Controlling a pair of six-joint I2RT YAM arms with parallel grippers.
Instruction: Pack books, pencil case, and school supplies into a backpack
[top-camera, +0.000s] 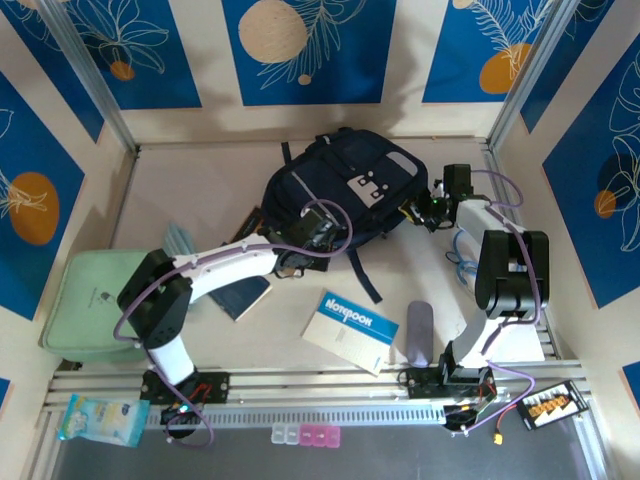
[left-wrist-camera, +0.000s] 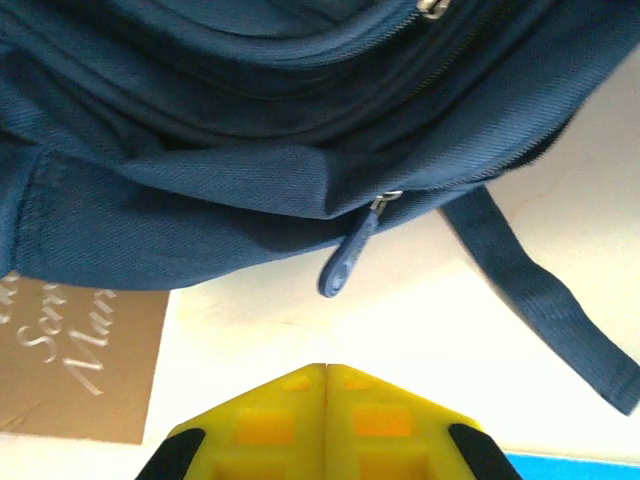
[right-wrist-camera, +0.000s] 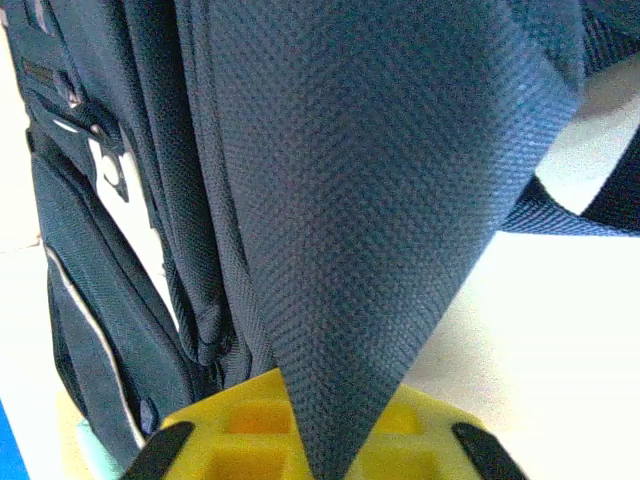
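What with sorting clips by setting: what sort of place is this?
Likely a lab robot cell: pale table walled by blue leaf-print panels, left arm and right arm bolted to an aluminium rail at its near edge.

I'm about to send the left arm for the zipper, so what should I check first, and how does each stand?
1. Right gripper pinching backpack fabric: ok.
2. Left gripper open for the zipper pull: not ok, shut and empty.
3. Pull unobstructed ahead of that gripper: ok.
4. Opening wide enough for packing: cannot tell.
5. Notebook and pencil case in plain sight on the table: ok.
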